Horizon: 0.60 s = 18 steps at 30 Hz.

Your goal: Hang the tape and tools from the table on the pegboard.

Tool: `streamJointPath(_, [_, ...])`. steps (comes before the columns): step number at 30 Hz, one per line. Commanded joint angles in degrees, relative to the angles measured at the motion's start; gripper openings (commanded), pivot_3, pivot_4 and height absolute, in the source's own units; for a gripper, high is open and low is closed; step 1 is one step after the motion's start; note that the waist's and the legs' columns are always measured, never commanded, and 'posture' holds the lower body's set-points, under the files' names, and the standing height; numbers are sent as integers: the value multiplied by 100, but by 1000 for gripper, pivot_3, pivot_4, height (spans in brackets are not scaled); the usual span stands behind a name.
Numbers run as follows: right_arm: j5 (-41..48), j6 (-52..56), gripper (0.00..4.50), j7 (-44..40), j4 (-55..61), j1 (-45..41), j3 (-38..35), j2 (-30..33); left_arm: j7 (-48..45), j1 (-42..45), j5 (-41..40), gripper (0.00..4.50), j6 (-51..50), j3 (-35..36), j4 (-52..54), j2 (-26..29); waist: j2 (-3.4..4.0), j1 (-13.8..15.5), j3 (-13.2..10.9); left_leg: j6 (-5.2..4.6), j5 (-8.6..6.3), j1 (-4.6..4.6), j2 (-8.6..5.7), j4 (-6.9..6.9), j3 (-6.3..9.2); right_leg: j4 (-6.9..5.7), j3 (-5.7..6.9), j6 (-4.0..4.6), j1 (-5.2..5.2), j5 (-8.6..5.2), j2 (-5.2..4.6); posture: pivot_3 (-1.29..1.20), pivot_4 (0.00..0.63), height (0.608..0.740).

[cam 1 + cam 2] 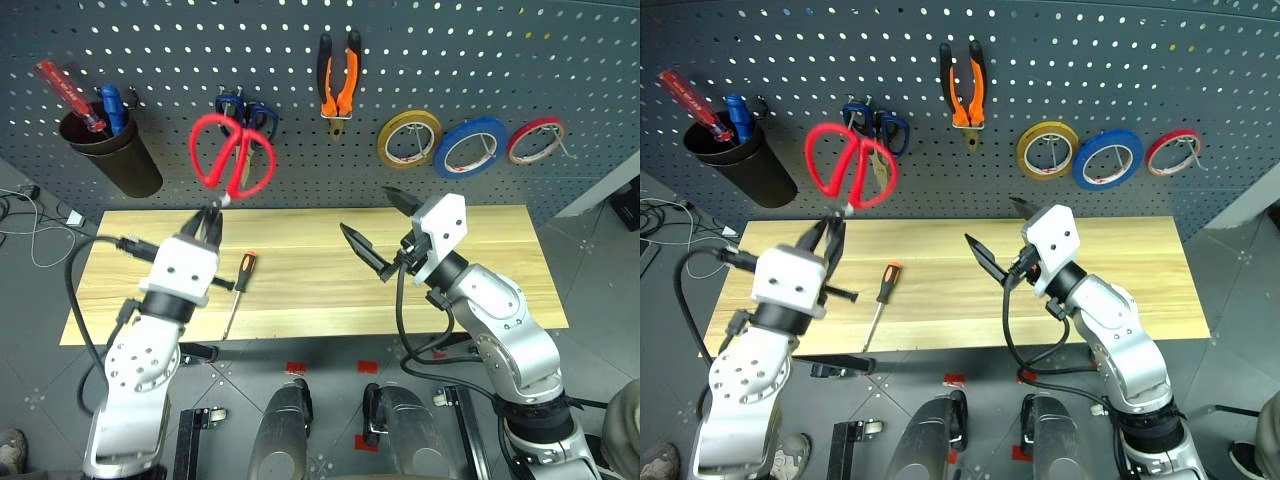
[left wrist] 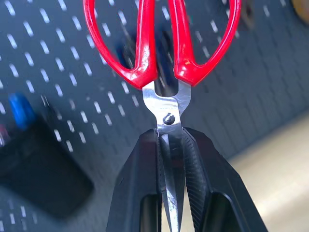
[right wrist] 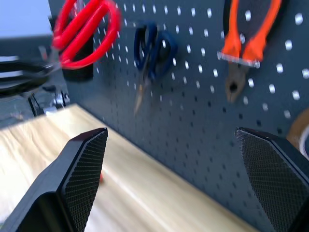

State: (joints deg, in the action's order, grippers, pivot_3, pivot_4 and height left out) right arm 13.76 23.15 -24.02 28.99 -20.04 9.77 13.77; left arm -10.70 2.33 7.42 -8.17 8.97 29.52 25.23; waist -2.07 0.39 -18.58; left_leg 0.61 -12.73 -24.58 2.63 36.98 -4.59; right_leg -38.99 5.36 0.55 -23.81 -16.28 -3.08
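Left gripper (image 1: pixel 210 222) pinched the steel blades of the red-handled scissors (image 1: pixel 233 157), loops up at the frame's upper left against the dark grey pegboard (image 1: pixel 560 60), presumably for hooking. Right gripper (image 1: pixel 378 228) stood spread, empty.

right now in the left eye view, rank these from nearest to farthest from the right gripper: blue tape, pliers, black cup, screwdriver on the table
From the open right gripper:
1. blue tape, on the pegboard up to its right.
2. pliers, hanging above it, and the screwdriver, lying on the table to its left; too close to call.
3. black cup, far left on the pegboard.
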Motion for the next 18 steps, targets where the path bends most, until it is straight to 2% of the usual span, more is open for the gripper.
streamJointPath(1, [183, -40, 4500, -97, 199, -127, 16, -76, -10, 261, 123, 347, 89, -27, -395, 78, 0, -24, 0, 0, 0, 0, 1, 0, 0, 1, 1, 1, -1, 0, 0, -6, 271, 740])
streamJointPath(12, [262, 133, 4500, -45, 428, -347, 144, -266, 51, 1467, 347, 347, 356, -551, -1778, -54, 0, -48, 0, 0, 1, 0, 1, 5, 2, -3, 6, 3, 0, 1, -1, -35, 282, 740])
streamJointPath(13, [277, 143, 4500, -51, 444, -373, 148, -290, 50, 1532, 345, 1087, 357, -563, -1859, -71, 0, -48, 0, 0, 2, -1, 2, 7, 2, -4, 6, 3, 1, 1, -1, -35, 282, 740])
streamJointPath(18, [282, 182, 4500, -150, 517, -446, 288, -292, -68, 1561, 295, 2573, 213, -676, -2068, -117, -1, -65, 0, 0, 2, 0, 2, 6, 0, -1, 5, 3, 1, 1, -1, -44, 282, 740])
